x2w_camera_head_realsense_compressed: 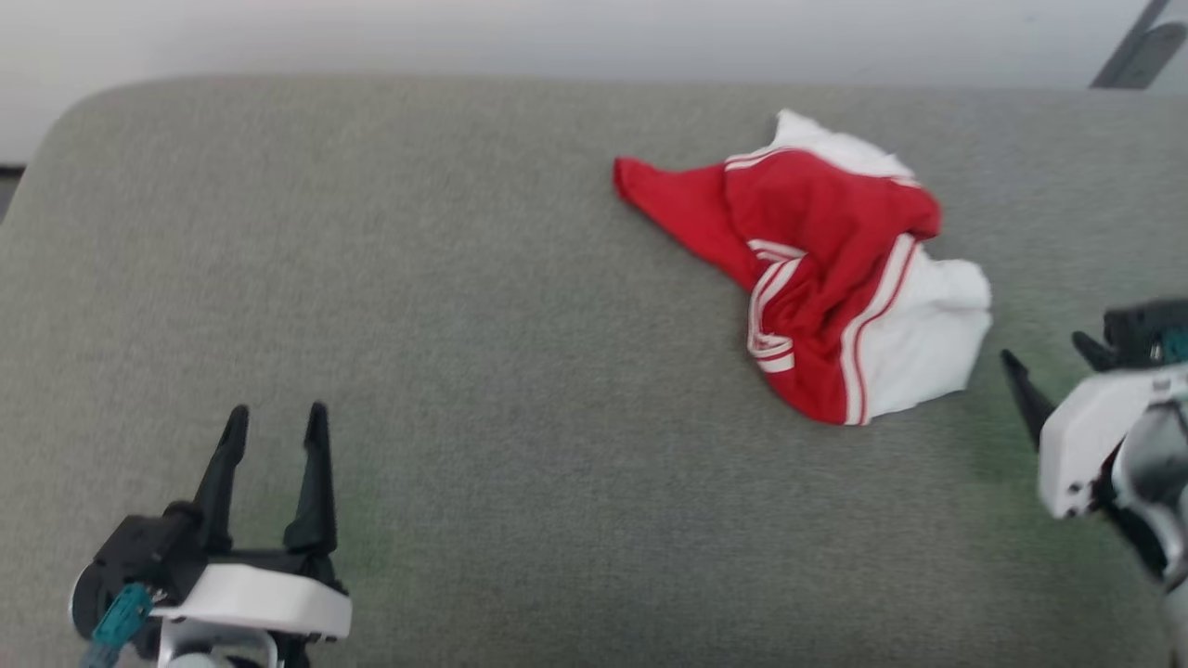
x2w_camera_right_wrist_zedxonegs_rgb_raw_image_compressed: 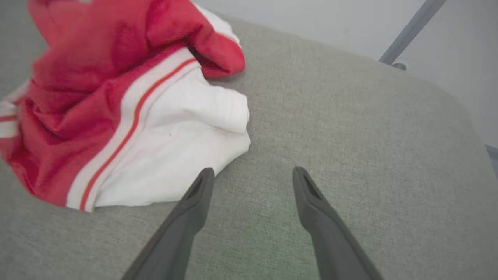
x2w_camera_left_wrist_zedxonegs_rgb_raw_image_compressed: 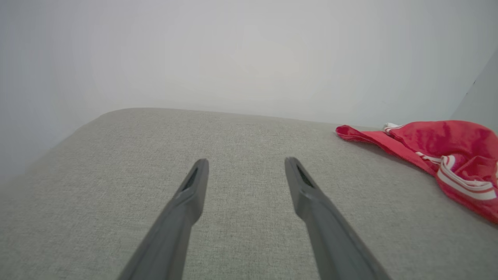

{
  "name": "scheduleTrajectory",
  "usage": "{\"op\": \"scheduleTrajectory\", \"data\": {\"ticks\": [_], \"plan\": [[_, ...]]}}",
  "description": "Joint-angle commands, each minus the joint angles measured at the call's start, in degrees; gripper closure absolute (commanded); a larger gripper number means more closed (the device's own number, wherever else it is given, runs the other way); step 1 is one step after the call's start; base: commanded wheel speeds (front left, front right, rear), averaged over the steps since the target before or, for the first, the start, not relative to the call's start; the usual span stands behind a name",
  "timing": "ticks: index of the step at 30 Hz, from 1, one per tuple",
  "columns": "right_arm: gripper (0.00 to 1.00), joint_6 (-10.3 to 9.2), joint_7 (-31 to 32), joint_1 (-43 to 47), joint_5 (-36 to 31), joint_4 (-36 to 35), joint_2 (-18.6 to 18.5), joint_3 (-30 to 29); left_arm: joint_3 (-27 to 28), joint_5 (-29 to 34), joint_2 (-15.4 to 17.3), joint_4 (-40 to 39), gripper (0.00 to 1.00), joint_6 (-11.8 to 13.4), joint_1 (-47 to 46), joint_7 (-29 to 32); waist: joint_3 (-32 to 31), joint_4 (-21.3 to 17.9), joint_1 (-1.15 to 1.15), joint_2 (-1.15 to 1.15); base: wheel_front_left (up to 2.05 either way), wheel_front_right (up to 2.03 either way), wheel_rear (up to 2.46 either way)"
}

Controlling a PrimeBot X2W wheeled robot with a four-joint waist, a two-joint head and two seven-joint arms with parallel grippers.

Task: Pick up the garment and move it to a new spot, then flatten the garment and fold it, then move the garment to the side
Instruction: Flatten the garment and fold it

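Observation:
The garment (x2w_camera_head_realsense_compressed: 826,278) lies crumpled in a heap on the grey cushioned surface (x2w_camera_head_realsense_compressed: 464,325), right of centre: red cloth, white sleeves, striped trim. My right gripper (x2w_camera_head_realsense_compressed: 1049,357) stands open just right of the heap, near its white sleeve (x2w_camera_right_wrist_zedxonegs_rgb_raw_image_compressed: 186,132), with nothing between its fingers. In the right wrist view the right gripper (x2w_camera_right_wrist_zedxonegs_rgb_raw_image_compressed: 253,175) points at bare cushion beside that sleeve. Far off at the lower left, my left gripper (x2w_camera_head_realsense_compressed: 278,422) is open and empty; the left wrist view has the left gripper (x2w_camera_left_wrist_zedxonegs_rgb_raw_image_compressed: 246,165) over bare cushion and the garment (x2w_camera_left_wrist_zedxonegs_rgb_raw_image_compressed: 439,155) at its right.
The cushion's rounded back-left corner (x2w_camera_head_realsense_compressed: 93,102) and back edge meet a pale wall (x2w_camera_head_realsense_compressed: 557,37). A grey slanted bar (x2w_camera_head_realsense_compressed: 1137,51) stands behind the back right corner. Bare cushion (x2w_camera_head_realsense_compressed: 520,464) stretches between the two grippers.

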Motion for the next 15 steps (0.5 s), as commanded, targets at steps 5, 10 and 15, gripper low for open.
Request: {"op": "scheduleTrajectory", "data": {"ticks": [5,10,15], "plan": [[0.00,-0.01,18.7,-5.8,8.4,0.0,-5.8,5.9,-1.5,-1.1,-1.1,0.6,0.00,-0.2,-3.2,-0.3,5.4,3.7,0.00,0.00,0.00,0.00,0.00],[0.00,-0.01,26.8,-9.0,12.4,-0.7,-8.5,8.5,-2.5,-1.5,-1.7,1.0,0.00,-0.2,-5.2,-0.3,7.8,5.3,0.00,0.00,0.00,0.00,0.00],[0.00,0.00,34.4,-10.1,15.0,1.1,-9.8,11.4,-3.3,-1.8,-2.4,1.5,0.00,-0.2,-7.2,-0.3,10.3,6.8,0.00,0.00,0.00,0.00,0.00]]}}
